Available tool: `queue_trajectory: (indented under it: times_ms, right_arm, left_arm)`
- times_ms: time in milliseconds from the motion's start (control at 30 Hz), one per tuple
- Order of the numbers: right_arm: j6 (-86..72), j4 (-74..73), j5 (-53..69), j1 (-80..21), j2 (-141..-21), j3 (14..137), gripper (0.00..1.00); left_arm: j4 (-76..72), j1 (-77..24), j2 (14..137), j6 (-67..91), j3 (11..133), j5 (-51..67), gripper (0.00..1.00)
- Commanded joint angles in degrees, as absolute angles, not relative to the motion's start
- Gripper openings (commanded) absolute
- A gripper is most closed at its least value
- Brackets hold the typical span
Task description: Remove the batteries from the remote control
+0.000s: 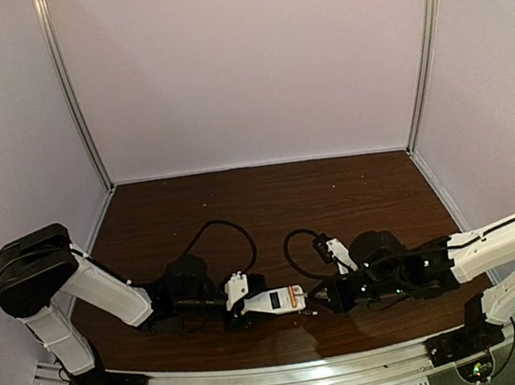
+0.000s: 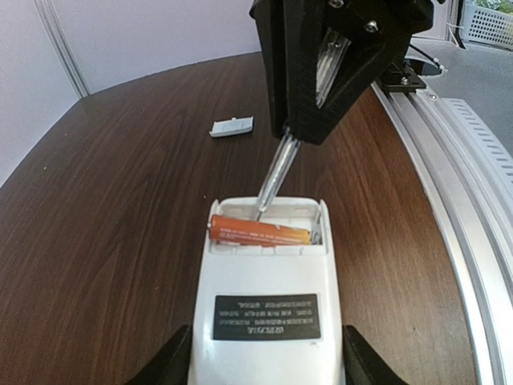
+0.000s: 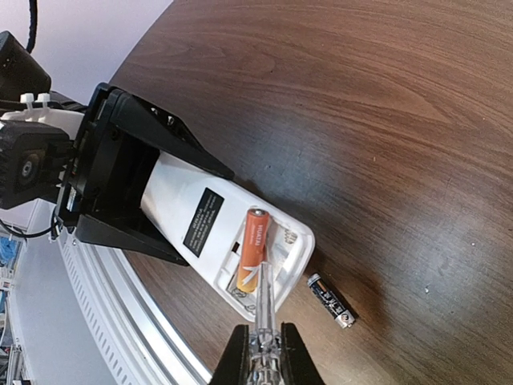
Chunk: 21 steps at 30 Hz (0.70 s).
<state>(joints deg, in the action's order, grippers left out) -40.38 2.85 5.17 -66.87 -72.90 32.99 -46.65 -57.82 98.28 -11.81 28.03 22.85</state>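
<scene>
top external view: the dark wood desk (image 1: 267, 191) carries everything, with both arms reaching inward along its near edge. the remote control (image 1: 275, 300) lies between them near that edge, white back facing up. the left pincer (image 2: 268, 370) is clamped on the remote control, one finger (image 2: 172, 365) pressed against each long side. the right pincer (image 3: 264, 353) is closed tight on the clear handle of a screwdriver (image 3: 263, 309). the screwdriver's silvery shaft angles down into the open battery bay at the end of the remote control facing the right pincer; its tip sits at the orange battery (image 2: 260, 231), though actual contact cannot be confirmed. the orange battery lies crosswise in the bay, in the slot nearer the black label. a black battery (image 3: 331, 301) lies on the desk just beside the remote control's open end, not touching it. a small flat white piece (image 2: 232, 126) lies on the desk farther back, well apart from the rest.
</scene>
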Motion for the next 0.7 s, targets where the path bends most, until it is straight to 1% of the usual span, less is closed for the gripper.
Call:
queue_trajectory:
  times_ms: [0, 400, 667]
  right_arm:
    - [-40.1, -2.3, 5.0, -68.0, -71.4, 33.6, 0.0]
    - [-38.6, -4.0, 3.2, -69.0, -71.9, 34.0, 0.0]
    - [-38.5, -3.8, 0.6, -69.0, -75.9, 35.9, 0.0]
  left_arm:
    - [-55.0, -57.7, 96.7, -11.4, 28.7, 21.1, 0.0]
    - [-54.8, -57.7, 97.4, -11.7, 29.1, 19.8, 0.0]
    - [-54.8, -57.5, 98.7, -12.5, 29.3, 17.5, 0.0]
